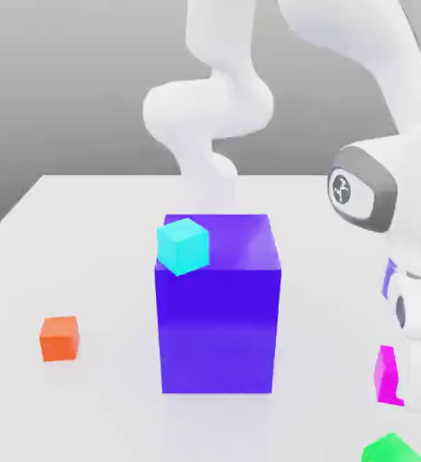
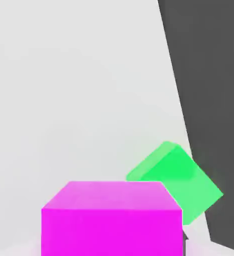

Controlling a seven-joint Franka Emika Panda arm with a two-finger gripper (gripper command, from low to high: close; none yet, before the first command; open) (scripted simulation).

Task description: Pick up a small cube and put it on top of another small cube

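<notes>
Five small cubes and one big block on our white tabletop [image 1: 87, 397].
From the exterior view's left we see the orange cube [image 1: 59, 338], the cyan cube [image 1: 182, 245] atop the blue-purple block [image 1: 218, 316], then the magenta cube [image 1: 387, 375] beside the arm, near the green cube [image 1: 389, 448], and a blue cube partly hidden behind the arm; we cannot tell the gripper's state.

A simulated tabletop test scene, not a real room: a bare white table [image 1: 87, 271] under a flat grey backdrop, with plain, untextured colour blocks, among them a big blue-purple block [image 1: 218, 316] and, at its nine o'clock, an orange cube [image 1: 59, 338].
</notes>
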